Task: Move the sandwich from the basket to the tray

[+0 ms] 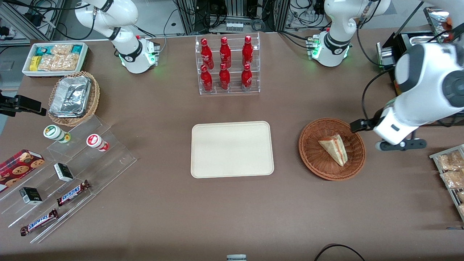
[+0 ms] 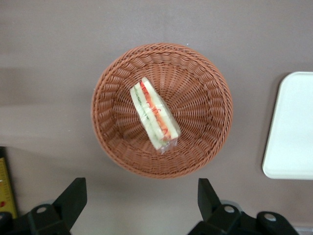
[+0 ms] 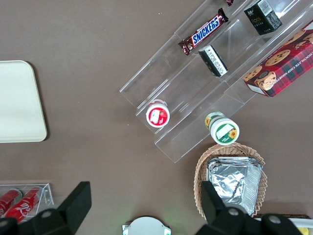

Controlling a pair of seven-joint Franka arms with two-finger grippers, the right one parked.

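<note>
Sandwich (image 2: 154, 116) lies in the basket (image 2: 205, 83), a wrapped wedge resting on its side near the middle of the weave, its red and green filling edge turned up toward the wrist camera. We see the gripper (image 2: 142, 205) high above the table, just off the basket's rim, with both fingers spread wide and nothing between them. From the front, the basket (image 1: 311, 152) sits toward the working arm's end of the table, and the tray (image 1: 232, 149) lies beside it, well apart, toward the table's middle and bare.

We judge the step in hand to be the approach, with nothing yet grasped. To do it well, we should first bring the gripper over the sandwich's middle, since it now hangs off to one side of the basket. The wedge lies slantwise to the line between the fingers, so we would turn the wrist until the fingers close across the two flat bread faces, not along its length or onto its pointed end. We would descend with the jaws wide enough to clear the wrapper and stop short of the weave, so a fingertip does not catch the wicker and drag the basket. The bread looks soft, so a light squeeze should suit it. A straight lift should clear the rim before any move toward the tray.
</note>
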